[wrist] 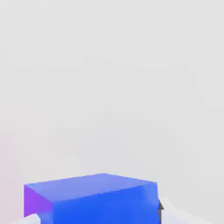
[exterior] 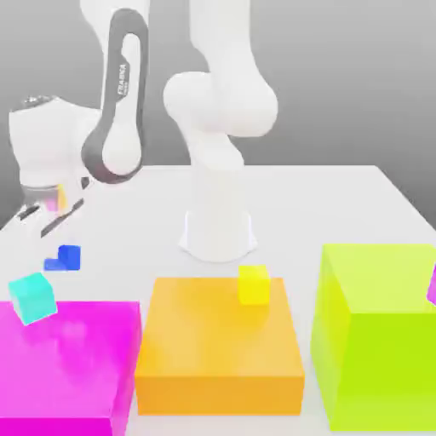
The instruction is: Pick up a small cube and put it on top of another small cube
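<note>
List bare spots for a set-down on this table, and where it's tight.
Bare: table between robot base and lime block, exterior view's right; top of the orange block in front of the yellow cube. Crowded: exterior view's left, where the pincer grips the small deep-blue cube by the cyan cube and magenta block.

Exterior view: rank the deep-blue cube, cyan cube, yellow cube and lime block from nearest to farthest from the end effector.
From the end effector, at the exterior view's left:
1. deep-blue cube, just beneath it.
2. cyan cube, lower at the left.
3. yellow cube, near the centre.
4. lime block, at the far right.
</note>
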